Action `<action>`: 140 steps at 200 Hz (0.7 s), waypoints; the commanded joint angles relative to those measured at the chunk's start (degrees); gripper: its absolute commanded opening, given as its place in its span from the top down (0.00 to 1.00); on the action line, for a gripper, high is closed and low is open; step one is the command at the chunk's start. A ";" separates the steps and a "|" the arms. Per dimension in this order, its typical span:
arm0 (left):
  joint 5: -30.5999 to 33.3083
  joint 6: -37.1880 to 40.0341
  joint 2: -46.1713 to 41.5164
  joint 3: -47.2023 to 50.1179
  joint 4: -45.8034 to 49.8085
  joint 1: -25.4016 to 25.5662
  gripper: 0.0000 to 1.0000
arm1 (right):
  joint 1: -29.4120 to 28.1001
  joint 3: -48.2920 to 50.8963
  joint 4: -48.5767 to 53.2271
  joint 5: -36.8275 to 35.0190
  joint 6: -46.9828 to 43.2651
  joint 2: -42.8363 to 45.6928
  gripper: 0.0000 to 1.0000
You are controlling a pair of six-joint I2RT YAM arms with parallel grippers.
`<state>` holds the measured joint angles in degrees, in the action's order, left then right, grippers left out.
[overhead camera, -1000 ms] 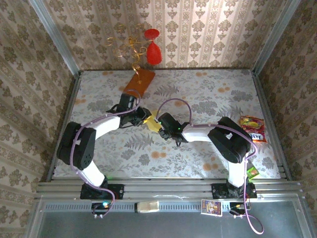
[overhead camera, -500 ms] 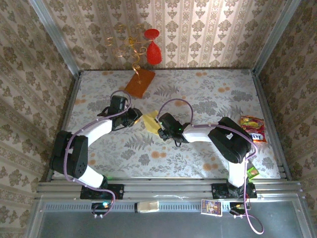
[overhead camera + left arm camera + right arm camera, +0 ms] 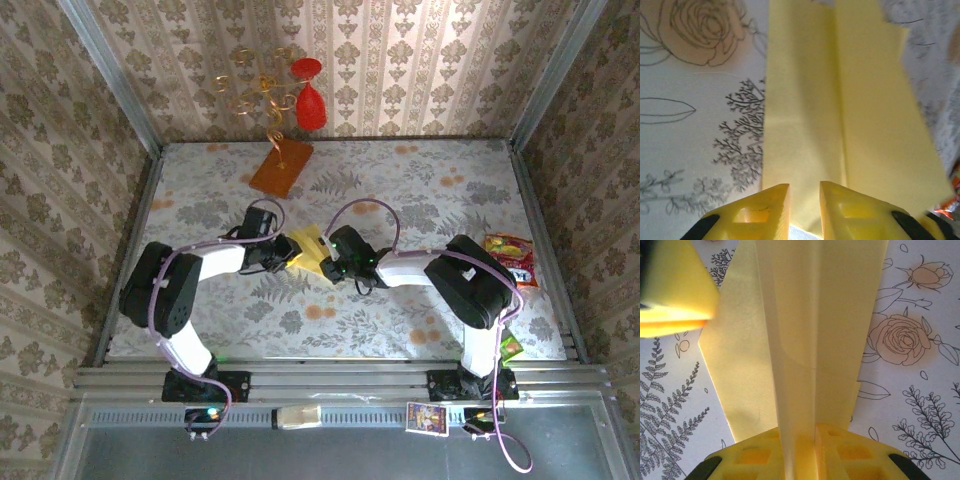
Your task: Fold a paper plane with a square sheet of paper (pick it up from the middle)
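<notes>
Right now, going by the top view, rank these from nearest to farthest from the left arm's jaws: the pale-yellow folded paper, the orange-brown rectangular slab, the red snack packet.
1. The pale-yellow folded paper, centre, right alongside.
2. The orange-brown rectangular slab, behind, toward the back wall.
3. The red snack packet, far right edge.

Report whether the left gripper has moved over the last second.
Yes. The left gripper has drawn back toward the table's near edge, away from the orange slab.
</notes>
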<state>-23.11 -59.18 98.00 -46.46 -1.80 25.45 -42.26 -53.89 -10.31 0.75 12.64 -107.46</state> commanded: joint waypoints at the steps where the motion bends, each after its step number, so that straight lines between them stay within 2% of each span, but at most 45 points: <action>1: -1.26 0.49 2.48 -3.30 -1.37 0.23 0.79 | -0.10 0.68 6.02 2.32 0.98 0.21 0.77; 82: -0.13 0.64 4.24 -2.40 0.69 0.29 0.81 | -0.09 -5.99 14.14 2.20 2.20 2.58 0.67; 140: -0.18 0.83 4.59 -2.72 1.06 0.24 0.81 | -0.53 -9.30 19.15 0.77 2.49 2.27 0.65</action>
<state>-23.75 -59.16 101.95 -49.21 -3.03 25.52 -42.28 -61.98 4.69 2.17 14.15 -106.80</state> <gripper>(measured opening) 0.191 0.346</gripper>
